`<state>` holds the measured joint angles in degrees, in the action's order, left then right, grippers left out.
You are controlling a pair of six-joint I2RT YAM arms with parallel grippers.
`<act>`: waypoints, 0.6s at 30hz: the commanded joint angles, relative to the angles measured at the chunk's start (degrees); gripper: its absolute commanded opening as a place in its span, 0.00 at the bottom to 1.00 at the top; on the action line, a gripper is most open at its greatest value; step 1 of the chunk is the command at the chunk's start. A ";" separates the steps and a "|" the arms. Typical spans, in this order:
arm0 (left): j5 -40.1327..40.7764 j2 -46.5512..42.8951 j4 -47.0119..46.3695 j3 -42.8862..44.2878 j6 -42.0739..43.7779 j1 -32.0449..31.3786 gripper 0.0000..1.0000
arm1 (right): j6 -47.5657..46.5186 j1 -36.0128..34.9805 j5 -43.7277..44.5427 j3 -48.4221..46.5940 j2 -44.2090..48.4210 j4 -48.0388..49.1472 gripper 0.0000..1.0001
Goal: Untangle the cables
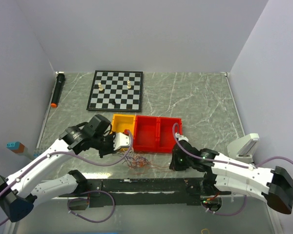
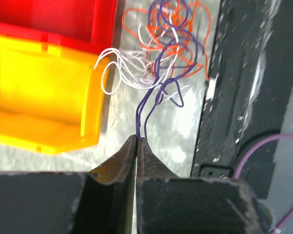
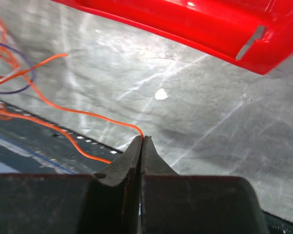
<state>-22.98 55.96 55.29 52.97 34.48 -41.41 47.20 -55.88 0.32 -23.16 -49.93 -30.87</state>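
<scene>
One tangle of thin cables (image 1: 139, 163) lies on the table (image 1: 195, 102), between the two claws and just in front of one yellow plastic bin (image 1: 123, 124). That bin touches one of two red plastic bins (image 1: 158, 134), which are joined side by side. The tangle shows three colours: orange, white and purple. Its strands are too interlaced to count.

The left claw (image 2: 137, 140) is clenched on a thin purple wire (image 2: 147, 100). Two strands of it run side by side from the tips up into the knot. The right claw (image 3: 142, 140) is clenched on one thin orange wire (image 3: 88, 113), which leads off to the tangle at the left of its view.

Further back lies one black-and-white chessboard (image 1: 115, 100) carrying two pale chess pieces (image 1: 101, 87). One black cylinder with an orange tip (image 1: 57, 89) lies along the left edge. One long black strip (image 1: 146, 185) runs along the near edge.

The table is grey-green and stone-patterned, with pale veins. It is closed in on three sides by plain pale walls (image 1: 136, 34).
</scene>
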 commanded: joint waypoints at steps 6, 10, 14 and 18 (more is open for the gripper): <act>15.50 -8.06 3.60 -10.68 6.39 1.42 0.05 | 1.58 -1.16 8.45 -10.39 19.59 -10.68 0.00; 18.14 -9.03 2.64 -13.94 7.09 1.77 0.04 | -0.08 -1.08 16.02 -18.22 26.19 -16.32 0.00; 22.44 -8.86 0.35 -17.80 8.49 2.03 0.04 | -2.54 -0.99 23.84 -26.13 28.31 -20.36 0.00; 25.79 -9.21 -0.62 -20.72 10.60 2.21 0.04 | -5.80 -0.99 29.29 -33.34 28.05 -23.18 0.00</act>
<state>-3.07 47.46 55.35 33.95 41.98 -39.75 45.58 -56.64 20.49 -50.72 -21.45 -48.69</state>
